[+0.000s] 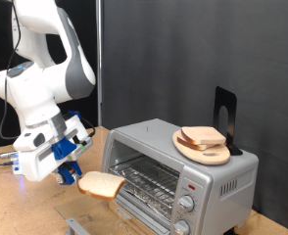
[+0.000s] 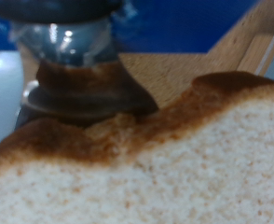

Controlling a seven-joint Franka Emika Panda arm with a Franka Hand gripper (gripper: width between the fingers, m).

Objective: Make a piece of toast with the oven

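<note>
My gripper is half open around a slice of pale bread with a brown crust and holds it in the air just in front of the oven's open mouth. The silver toaster oven stands at the exterior view's right, with its wire rack showing and two round knobs and a red light on its front panel. In the wrist view the bread fills the frame close up, with one dark finger behind its crust.
A round wooden plate with more bread slices sits on top of the oven, beside a black stand. The wooden table runs under the arm. A dark curtain hangs behind.
</note>
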